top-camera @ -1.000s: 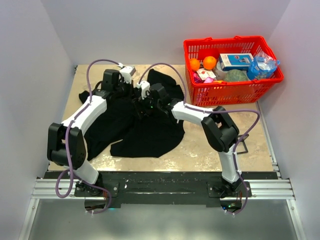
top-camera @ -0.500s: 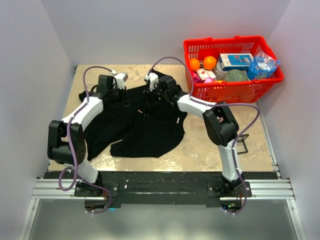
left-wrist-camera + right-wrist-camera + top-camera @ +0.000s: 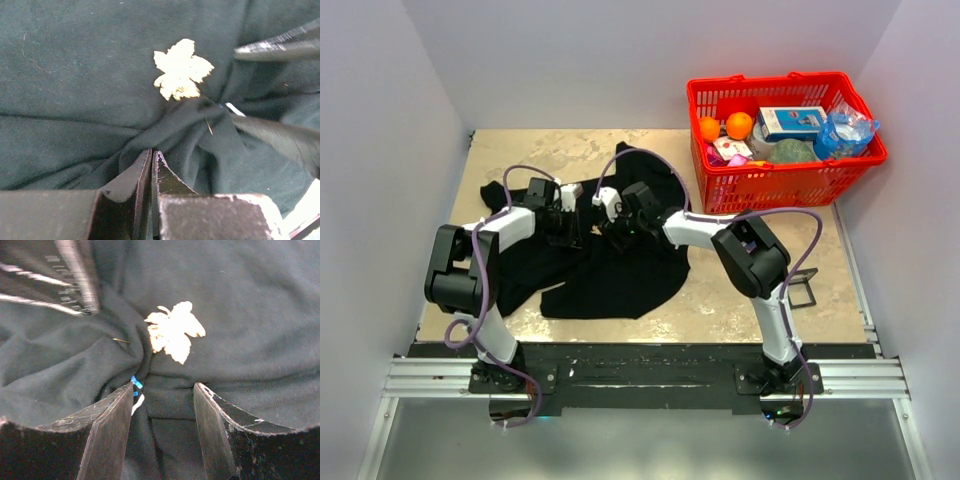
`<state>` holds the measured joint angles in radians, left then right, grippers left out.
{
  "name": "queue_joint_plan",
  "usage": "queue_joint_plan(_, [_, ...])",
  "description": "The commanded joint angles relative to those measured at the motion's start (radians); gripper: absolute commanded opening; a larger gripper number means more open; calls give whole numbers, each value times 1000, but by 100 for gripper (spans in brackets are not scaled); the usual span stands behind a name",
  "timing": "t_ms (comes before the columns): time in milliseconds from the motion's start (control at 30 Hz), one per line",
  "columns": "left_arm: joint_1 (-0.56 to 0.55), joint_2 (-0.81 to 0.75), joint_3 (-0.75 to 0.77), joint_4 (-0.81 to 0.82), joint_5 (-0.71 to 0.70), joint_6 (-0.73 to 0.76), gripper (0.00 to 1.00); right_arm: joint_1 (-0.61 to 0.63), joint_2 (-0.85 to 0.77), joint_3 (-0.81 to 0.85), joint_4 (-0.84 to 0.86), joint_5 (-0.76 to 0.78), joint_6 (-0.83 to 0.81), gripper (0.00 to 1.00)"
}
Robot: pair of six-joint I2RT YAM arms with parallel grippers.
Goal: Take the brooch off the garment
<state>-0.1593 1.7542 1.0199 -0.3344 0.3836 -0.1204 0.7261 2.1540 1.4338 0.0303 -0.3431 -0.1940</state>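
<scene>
The brooch (image 3: pixel 173 334) has the right gripper (image 3: pixel 163 388) at its 6 o'clock in the right wrist view, smooth dark jaws apart over a cloth ridge. It is a pale gold, jagged maple-leaf shape lying flat on the garment (image 3: pixel 610 275), a soft matte black knit. Beyond, at 11 o'clock, the left gripper (image 3: pixel 151 159) pinches a fold of that knit.

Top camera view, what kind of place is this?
Probably a robotics lab test cell: plain white walls box in a table, the left arm and right arm stand mounted on a metal rail, and the black T-shirt and red grocery basket look like staged props.
</scene>
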Motion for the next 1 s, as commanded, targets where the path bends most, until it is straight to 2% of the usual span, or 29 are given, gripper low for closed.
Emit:
queue_joint_plan(0, [0,33,-14,-9,20,5,8,27,-59,-33,-15,-19,-39,57])
queue_joint_plan(133, [0,70,5,-40,-5,28,7,-2,-66,8,-20,3,-30,57])
queue_joint_plan(267, [0,70,-12,-34,-22,34,5,-57,-60,114,-27,-48,-21,57])
queue_joint_plan(467, [0,54,-43,-14,-32,44,0,-96,24,240,-75,-122,-36,56])
queue_joint_plan(667, [0,56,-40,-14,-38,54,0,-96,118,335,-63,-213,10,53])
queue_joint_plan(967, [0,53,-34,-20,-52,61,0,-96,153,300,-78,-293,54,52])
